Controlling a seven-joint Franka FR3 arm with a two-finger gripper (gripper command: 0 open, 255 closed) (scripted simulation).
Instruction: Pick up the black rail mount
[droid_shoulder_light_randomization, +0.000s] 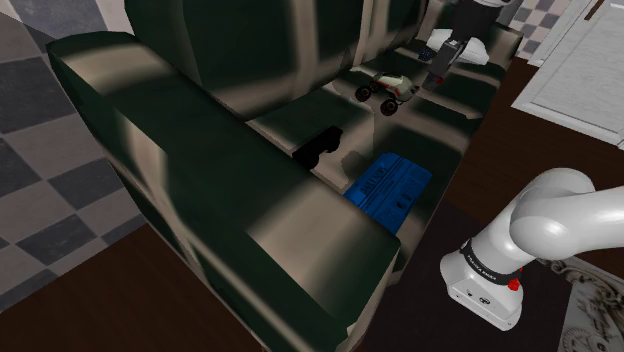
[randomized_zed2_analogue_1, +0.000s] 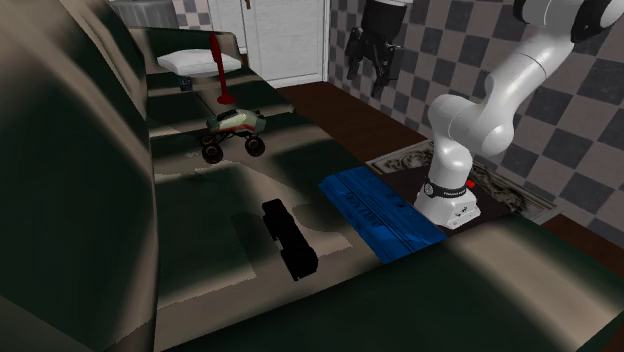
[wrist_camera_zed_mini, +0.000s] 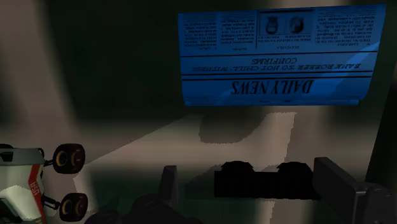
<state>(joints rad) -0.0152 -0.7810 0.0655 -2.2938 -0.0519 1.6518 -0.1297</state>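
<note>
Pickup not begun. The black, ridged, bar-shaped rail mount (randomized_zed2_analogue_1: 288, 240) lies flat on the dark green sofa (randomized_zed2_analogue_1: 195, 255), mid-seat and nearer the backrest, with the blue printed newspaper (randomized_zed2_analogue_1: 380, 215) close beside it along the seat's front edge. The all-black two-finger gripper (randomized_zed2_analogue_1: 380, 80) hangs high and well apart from the mount, nearer the small black-wheeled toy buggy (randomized_zed2_analogue_1: 235, 130) (fingers spread wide, gripping nothing). Judged remaining: approach, descent, closing and lift.

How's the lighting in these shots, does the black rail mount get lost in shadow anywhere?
Shoulder view: dim, patchy light across the sofa; the rail mount sits at a lit patch's edge, half merged with shadow. Second exterior view: clearest, the mount contrasts against the paler seat. Wrist view: darkest; the blue newspaper is brightest, its headline readable.
</note>
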